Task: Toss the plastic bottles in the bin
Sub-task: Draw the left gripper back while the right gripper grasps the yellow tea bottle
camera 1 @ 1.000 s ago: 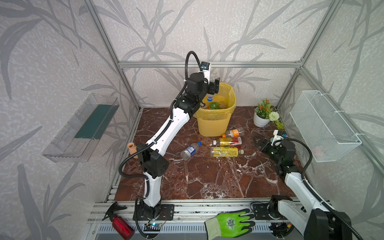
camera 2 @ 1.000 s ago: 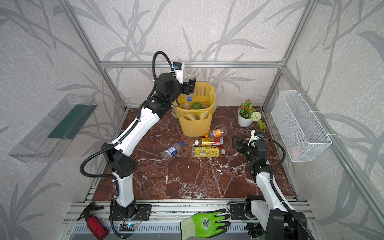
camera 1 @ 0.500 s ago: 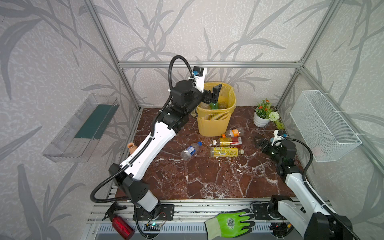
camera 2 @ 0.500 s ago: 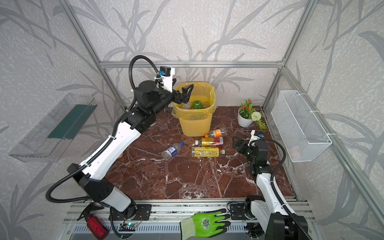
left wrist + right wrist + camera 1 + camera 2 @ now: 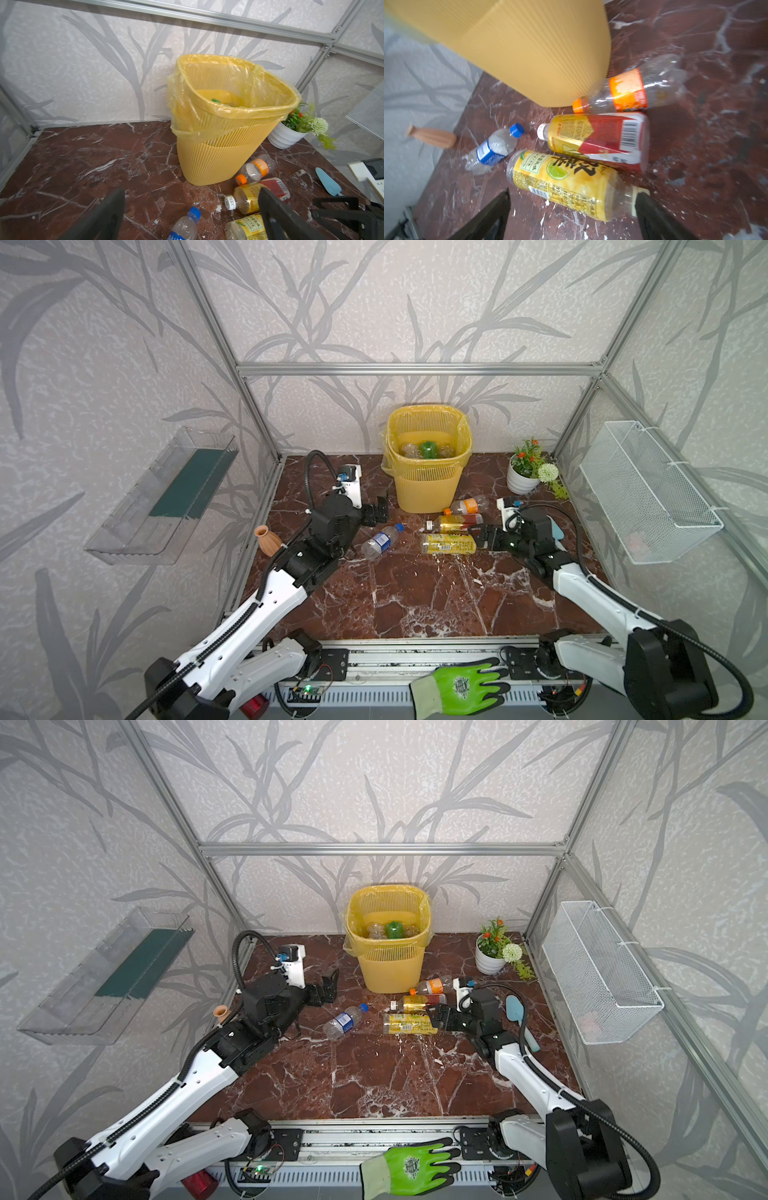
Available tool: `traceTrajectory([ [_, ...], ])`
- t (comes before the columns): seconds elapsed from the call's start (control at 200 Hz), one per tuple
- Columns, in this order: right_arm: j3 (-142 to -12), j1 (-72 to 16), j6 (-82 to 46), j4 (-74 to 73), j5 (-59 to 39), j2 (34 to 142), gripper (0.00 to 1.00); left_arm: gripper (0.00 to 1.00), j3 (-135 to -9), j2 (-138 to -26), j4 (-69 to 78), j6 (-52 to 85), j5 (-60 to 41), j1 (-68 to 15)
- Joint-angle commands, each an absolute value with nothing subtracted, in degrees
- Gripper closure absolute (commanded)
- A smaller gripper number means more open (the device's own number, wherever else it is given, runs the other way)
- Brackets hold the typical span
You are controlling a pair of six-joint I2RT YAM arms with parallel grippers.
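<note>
Bin [image 5: 428,485] stands at the back of the marble worktop [image 5: 415,597], against the rear wall, with a yellow bag folded over its rim. Inside it a green bottle [image 5: 427,448] lies among several clear ones.

Four more bottles lie on their sides in front of the bin. The orange-label bottle [image 5: 467,505] is just beside the bin's foot. The red-and-yellow-label bottle [image 5: 455,522] comes next, and the yellow-label bottle [image 5: 449,543] lies alongside it, nearer the arms. The blue-label water bottle [image 5: 380,541] lies apart to the left, blue cap toward the bin.

Left claw [image 5: 380,510]: released, nothing in it. It sits left of the bin's foot and just behind the water bottle's cap, clear of it. In its wrist view the capped end shows low in the gap between the fingers [image 5: 104,218].

Right claw [image 5: 482,536]: spread wide, low over the worktop, pointed at the right-hand end of the yellow-label bottle. In its wrist view that end sits between the fingers [image 5: 654,218], hard by one of them. Cannot tell whether they touch. The bottle lies flat on the worktop.

Terracotta vase [image 5: 268,539] stands at the left edge beside the left arm. Potted plant [image 5: 525,477] stands right of the bin. Blue scoop [image 5: 514,1009] lies by the right arm.
</note>
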State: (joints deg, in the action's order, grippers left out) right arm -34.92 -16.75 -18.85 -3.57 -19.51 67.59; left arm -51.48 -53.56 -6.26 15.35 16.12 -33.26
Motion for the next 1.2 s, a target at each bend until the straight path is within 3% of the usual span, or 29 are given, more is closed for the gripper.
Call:
traceTrajectory([
  [0.0,-42.0,-21.7,-4.4,6.2,-15.8,71.1,0.06,0.01,-48.3,-48.8,-9.3,20.6,24.3,-32.6],
  [0.505,-61.2,-31.5,25.9,28.9,-5.4,89.8,0.13,0.01,-42.8,-40.2,-16.8,25.6,27.7,-29.4],
  [0.715,-65.0,-32.4,28.6,32.6,-4.8,95.4,0.19,0.01,-41.7,-39.6,-16.9,26.8,27.1,-28.7],
  [1.195,-70.0,-37.4,29.0,37.6,-3.9,104.7,0.19,0.01,-41.6,-38.1,-18.2,26.8,27.4,-27.9],
])
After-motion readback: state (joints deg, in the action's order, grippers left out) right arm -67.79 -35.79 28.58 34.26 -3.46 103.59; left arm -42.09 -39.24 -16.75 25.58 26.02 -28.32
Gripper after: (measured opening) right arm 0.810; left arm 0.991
